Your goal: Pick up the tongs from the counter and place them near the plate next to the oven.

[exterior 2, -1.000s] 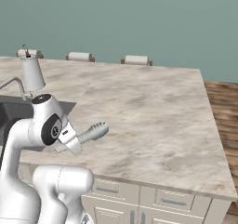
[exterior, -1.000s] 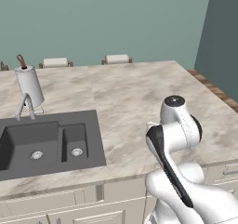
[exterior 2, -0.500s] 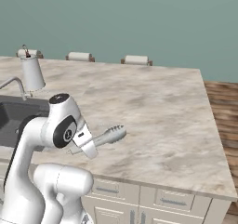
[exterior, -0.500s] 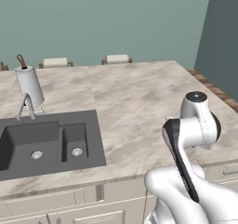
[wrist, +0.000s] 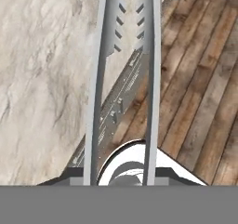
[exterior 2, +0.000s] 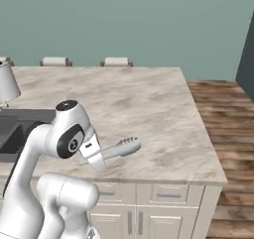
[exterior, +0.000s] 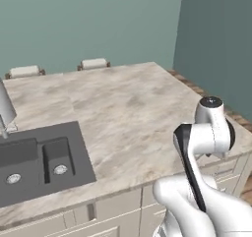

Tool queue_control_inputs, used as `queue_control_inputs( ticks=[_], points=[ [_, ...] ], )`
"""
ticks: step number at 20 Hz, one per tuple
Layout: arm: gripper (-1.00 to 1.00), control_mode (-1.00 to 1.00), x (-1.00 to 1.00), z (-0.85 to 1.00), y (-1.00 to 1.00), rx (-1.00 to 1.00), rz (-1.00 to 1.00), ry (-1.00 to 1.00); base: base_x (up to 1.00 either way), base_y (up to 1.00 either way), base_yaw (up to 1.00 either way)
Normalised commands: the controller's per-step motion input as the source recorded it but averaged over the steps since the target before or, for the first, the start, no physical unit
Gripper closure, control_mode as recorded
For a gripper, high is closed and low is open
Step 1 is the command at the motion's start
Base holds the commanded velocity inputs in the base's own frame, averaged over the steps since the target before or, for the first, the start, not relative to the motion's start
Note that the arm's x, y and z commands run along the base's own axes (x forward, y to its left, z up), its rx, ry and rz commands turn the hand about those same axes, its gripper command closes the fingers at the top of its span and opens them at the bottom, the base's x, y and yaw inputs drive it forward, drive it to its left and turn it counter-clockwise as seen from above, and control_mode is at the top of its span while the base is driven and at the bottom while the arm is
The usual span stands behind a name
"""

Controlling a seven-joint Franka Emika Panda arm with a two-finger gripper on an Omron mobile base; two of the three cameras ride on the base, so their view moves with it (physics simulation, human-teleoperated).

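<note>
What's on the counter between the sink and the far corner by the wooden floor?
Nothing. In the left base view, the marble counter is bare from the dark sink across to that corner. The right base view shows the tongs carried in the air above its near edge.

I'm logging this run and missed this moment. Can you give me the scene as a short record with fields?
held item: tongs, sticking out level from the gripper
tongs position: above the front part of the counter
tongs arms: apart, toothed tips pointing away from the hand
sink: dark double basin at the counter's left
floor: wood planks right of the counter
</note>
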Motion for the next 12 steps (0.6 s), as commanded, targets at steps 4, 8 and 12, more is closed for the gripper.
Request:
queue_control_inputs(
  ticks=[4, 8, 12],
  points=[
    [1.00, 1.00, 0.00, 0.00, 0.00, 0.00, 0.00, 0.00, -0.14, -0.26, -0.60],
    [1.00, 1.00, 0.00, 0.00, 0.00, 0.00, 0.00, 0.00, -0.02, -0.10, -0.71],
    [1.00, 1.00, 0.00, 0.00, 0.00, 0.00, 0.00, 0.00, 0.00, -0.12, -0.75]
  ],
)
